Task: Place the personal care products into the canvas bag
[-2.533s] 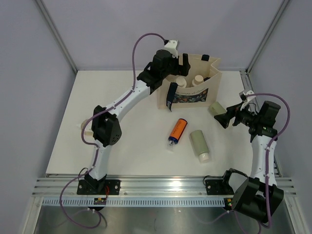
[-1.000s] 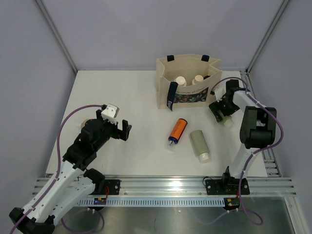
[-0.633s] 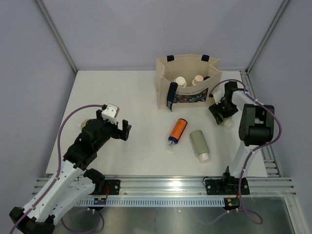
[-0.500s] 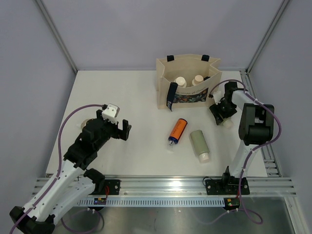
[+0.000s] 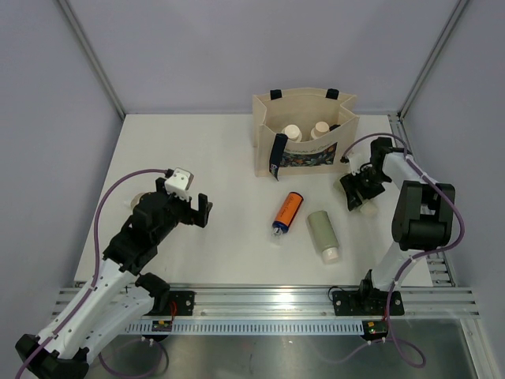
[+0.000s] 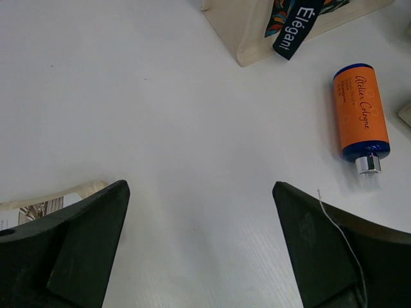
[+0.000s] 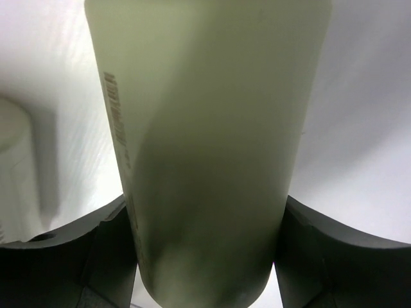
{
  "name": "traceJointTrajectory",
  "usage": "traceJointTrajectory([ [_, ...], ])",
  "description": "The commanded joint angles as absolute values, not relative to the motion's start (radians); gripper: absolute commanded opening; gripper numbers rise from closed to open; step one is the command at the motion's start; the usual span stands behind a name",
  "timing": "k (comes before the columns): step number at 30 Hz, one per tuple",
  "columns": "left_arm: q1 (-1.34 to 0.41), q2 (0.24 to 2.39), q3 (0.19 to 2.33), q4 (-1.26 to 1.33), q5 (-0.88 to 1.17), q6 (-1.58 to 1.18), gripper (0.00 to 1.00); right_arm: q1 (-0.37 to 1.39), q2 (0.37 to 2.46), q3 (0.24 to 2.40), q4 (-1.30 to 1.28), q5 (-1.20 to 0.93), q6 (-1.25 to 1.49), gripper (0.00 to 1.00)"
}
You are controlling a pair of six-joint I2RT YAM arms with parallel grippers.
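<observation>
Sage-green bottle [image 7: 205, 147] sat clamped between the fingers of the right claw [image 5: 357, 189]; canvas bag [image 5: 267, 118] stood just left of that claw, cream bottles [image 5: 293, 130] inside; second sage-green bottle [image 5: 323, 232] lay on the table [image 5: 197, 150] nearer its base; left claw [image 6: 199, 192] gaped wide, empty; orange bottle [image 6: 361, 112] lay ahead, to its right.

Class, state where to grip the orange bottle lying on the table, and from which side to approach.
Grip the orange bottle across the middle of its barrel, coming down from above with the jaws straddling its long axis. It lies on its side with nothing touching either flank. The narrow tip would likely slip.
</observation>
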State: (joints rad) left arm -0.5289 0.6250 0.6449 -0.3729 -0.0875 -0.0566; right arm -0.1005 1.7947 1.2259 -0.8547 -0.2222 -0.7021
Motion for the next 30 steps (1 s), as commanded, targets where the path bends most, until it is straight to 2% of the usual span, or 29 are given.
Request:
traceJointTrajectory([
  [1, -0.525, 0.629, 0.644, -0.341, -0.104, -0.052, 0.99, -0.141, 1.683, 1.246, -0.888, -0.376, -0.686, 0.00],
  [12, -0.525, 0.624, 0.643, -0.339, -0.097, -0.054, 0.99, -0.250, 1.582, 1.239, -1.034, -0.783, -0.681, 0.00],
  [18, -0.525, 0.617, 0.640, -0.333, -0.103, -0.052, 0.99, -0.244, 1.430, 1.302, -1.124, -0.978, -0.690, 0.00],
  [25, -0.525, 0.607, 0.634, -0.327, -0.106, -0.045, 0.99, -0.135, 1.404, 1.546, -1.017, -0.954, -0.531, 0.00],
  [30, -0.525, 0.609, 0.632, -0.328, -0.109, -0.035, 0.99, -0.022, 1.572, 1.868, -0.907, -0.783, -0.420, 0.00],
])
